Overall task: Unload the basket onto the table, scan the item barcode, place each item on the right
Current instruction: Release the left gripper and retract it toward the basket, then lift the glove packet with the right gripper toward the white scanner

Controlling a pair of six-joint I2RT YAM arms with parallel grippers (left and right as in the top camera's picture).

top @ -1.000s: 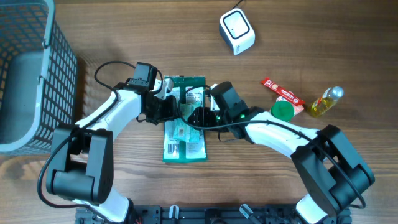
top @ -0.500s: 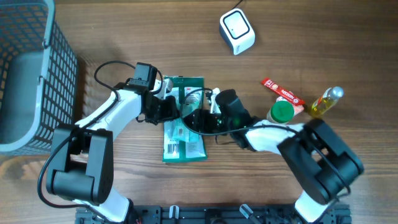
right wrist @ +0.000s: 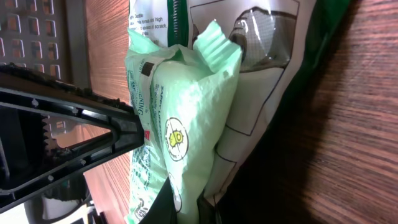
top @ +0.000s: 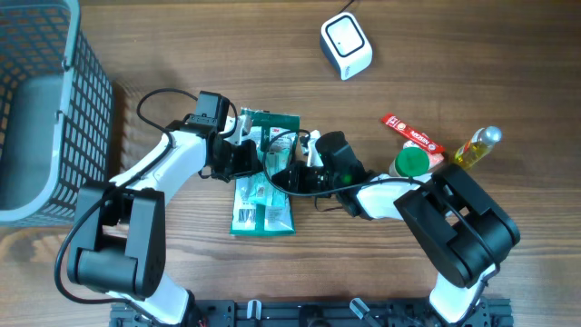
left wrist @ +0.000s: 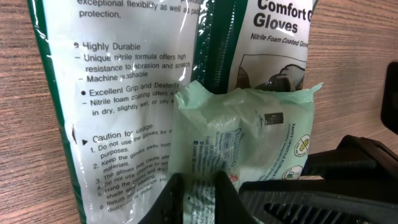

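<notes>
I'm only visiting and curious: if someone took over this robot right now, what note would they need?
Left claw: shut on the pale green packet.
Right claw: shut on the same packet, from the opposite side.
The packet is over the gloves pack, mid-table. The white scanner sits apart, near the far edge.
Done: packet gripped by both claws.
Left: bring it to the scanner and show its barcode.

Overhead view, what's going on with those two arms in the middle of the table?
Both arms are on one item: the left gripper and the right gripper are each shut on a pale green packet, from opposite sides. It lies over a Comfort Gloves pack on the table. The white scanner sits at the far edge, apart from the packet, so no barcode is in front of it yet.
</notes>
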